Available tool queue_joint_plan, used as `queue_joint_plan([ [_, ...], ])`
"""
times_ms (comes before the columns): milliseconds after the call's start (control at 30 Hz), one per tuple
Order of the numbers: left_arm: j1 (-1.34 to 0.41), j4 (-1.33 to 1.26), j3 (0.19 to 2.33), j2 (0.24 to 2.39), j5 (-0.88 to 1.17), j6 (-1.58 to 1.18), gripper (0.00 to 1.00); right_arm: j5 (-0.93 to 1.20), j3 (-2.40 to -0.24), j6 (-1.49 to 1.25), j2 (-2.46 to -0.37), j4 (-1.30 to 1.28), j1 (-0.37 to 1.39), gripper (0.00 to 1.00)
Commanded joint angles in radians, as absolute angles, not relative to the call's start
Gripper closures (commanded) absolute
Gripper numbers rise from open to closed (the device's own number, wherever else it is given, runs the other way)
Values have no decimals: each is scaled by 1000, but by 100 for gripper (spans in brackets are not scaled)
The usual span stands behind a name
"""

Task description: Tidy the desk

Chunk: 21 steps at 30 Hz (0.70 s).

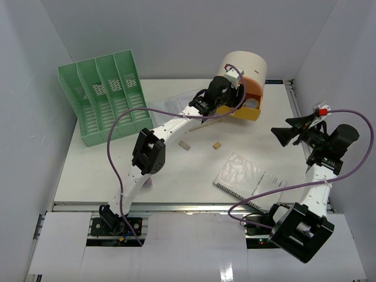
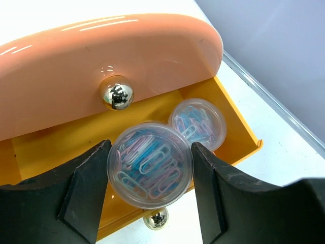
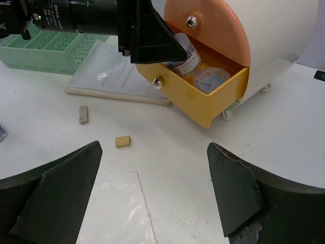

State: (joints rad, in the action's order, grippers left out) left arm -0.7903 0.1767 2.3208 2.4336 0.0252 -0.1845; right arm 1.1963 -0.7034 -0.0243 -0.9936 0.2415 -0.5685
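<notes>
The white desk (image 1: 176, 176) carries a cream drum organizer (image 1: 247, 64) with an open yellow drawer (image 1: 249, 111). My left gripper (image 1: 232, 97) is shut on a clear round box of paper clips (image 2: 150, 163) and holds it over the drawer (image 2: 238, 137), just above its front edge. A second paper clip box (image 2: 197, 123) lies inside the drawer. My right gripper (image 1: 282, 130) is open and empty above the desk's right side; in its wrist view (image 3: 152, 168) it faces the drawer (image 3: 203, 107).
A green file rack (image 1: 106, 97) stands at the back left. A flat document (image 3: 117, 76) lies by the organizer. Two small erasers (image 1: 184, 145) (image 1: 217, 145) lie mid-desk. A plastic-wrapped notebook (image 1: 241, 176) lies at the front right.
</notes>
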Motion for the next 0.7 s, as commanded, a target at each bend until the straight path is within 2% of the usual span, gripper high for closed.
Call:
queue_joint_plan([
  [0,-808,195,2362,2422,37,-209,23,1221,-689,-46,-980,297,-578,9],
  [33,-808,197,2362,2417,24,-205,18,1222,-689,-49,-980,299,-578,9],
  [133,-807,196,2370,2398,-8,-196,10,1223,-686,-52,-979,302,-579,9],
  [400,-794,187,2378,2323,-37,-175,6,1241,-671,-71,-968,335,-580,9],
  [567,-784,209,2347,2188,-41,-138,6,1365,-674,11,-968,330,-534,10],
  [600,-784,217,2325,2115,-38,-106,6,1371,-711,88,-966,272,-513,10],
  [667,-784,231,2221,1994,-22,-61,6,1321,-809,350,-969,-144,-410,10],
])
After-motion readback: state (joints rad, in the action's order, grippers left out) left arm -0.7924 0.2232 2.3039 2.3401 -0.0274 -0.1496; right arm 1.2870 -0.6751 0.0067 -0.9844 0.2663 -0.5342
